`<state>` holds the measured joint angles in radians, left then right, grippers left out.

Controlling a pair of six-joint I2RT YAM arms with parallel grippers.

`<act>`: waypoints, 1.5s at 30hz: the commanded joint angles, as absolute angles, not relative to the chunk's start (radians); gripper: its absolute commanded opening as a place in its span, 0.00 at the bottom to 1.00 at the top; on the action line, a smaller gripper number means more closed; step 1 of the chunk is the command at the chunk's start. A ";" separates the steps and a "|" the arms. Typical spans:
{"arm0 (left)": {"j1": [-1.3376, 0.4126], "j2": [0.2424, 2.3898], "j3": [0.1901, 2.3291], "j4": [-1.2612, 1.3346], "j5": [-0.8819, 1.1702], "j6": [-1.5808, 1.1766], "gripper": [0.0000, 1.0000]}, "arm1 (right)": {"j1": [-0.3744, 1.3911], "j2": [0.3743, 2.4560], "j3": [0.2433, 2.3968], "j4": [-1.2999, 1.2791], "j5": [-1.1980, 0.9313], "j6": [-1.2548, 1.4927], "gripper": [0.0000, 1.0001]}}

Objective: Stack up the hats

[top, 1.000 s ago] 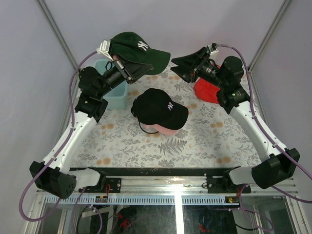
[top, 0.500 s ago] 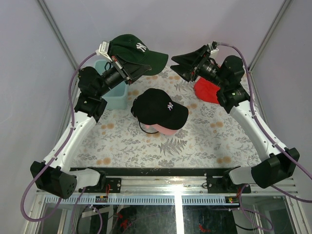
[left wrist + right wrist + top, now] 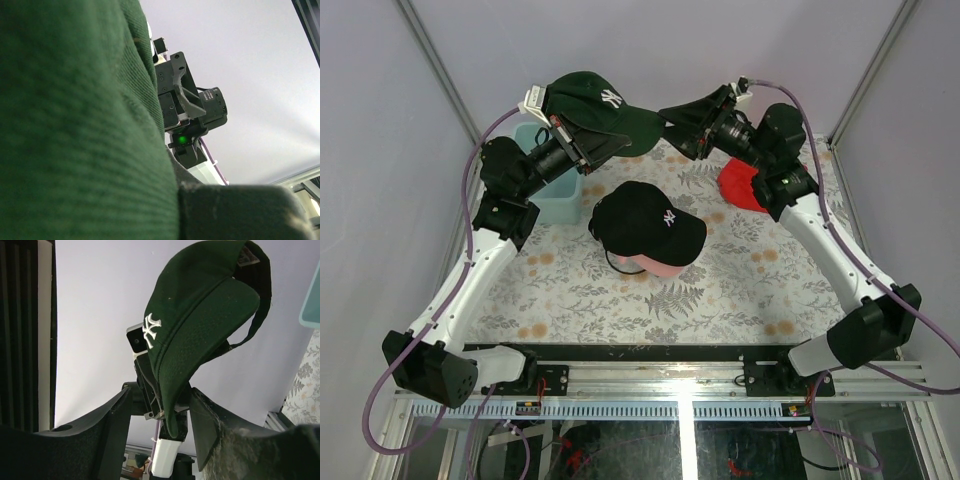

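The left fingers (image 3: 603,147) are pressed together on the brim of the dark green cap (image 3: 600,100) and hold it up in the air. In the left wrist view the green cloth (image 3: 75,125) fills most of the picture, right up against one dark finger (image 3: 240,212). From the right wrist view the cap (image 3: 200,315) hangs with its brim down in that pinch and its white letters face the camera.

The right fingers (image 3: 685,115) are spread apart with nothing between them. They sit just beside the edge of the green cap's brim, at the same height. I cannot tell if they touch it. In the right wrist view one right finger (image 3: 112,415) is on the left and the other on the right, and the cap's brim shows in the gap, farther back.

Below the held cap, at the back left of the bench (image 3: 740,290), stands the mint-green tub (image 3: 555,200). In the middle of the bench a black cap (image 3: 650,225) sits on top of a pink cap (image 3: 660,268), and only a bit of pink peeks out at the near side. A red cloth (image 3: 740,188) lies at the back right, partly under the right arm (image 3: 820,230)
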<state>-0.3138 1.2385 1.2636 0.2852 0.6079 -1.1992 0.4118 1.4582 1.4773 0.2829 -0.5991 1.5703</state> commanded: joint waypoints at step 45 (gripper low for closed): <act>0.034 0.988 1.235 -0.593 0.199 -0.814 0.68 | 0.405 1.535 1.455 0.360 -0.937 1.535 0.00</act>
